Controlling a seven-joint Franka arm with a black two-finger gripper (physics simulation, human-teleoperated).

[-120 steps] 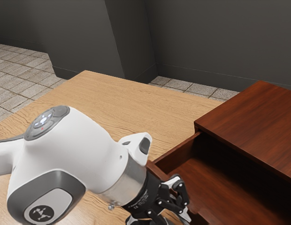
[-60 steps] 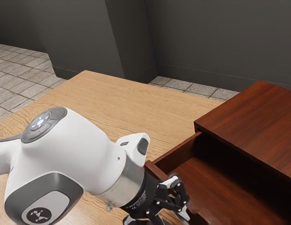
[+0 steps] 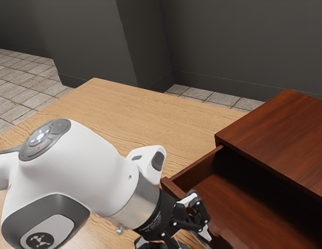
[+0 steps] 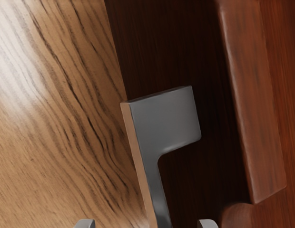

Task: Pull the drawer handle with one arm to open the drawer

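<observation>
Drawer (image 3: 244, 207) stands partly out over the desk (image 3: 124, 114); jaws sit at its grey handle (image 4: 162, 128) (whether gripping it, I cannot tell).

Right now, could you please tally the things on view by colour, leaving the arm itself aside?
Light wood: 1, the table
Dark red wood: 2, the cabinet and its pulled-out drawer
Grey metal: 1, the drawer handle
Total: 4
</observation>
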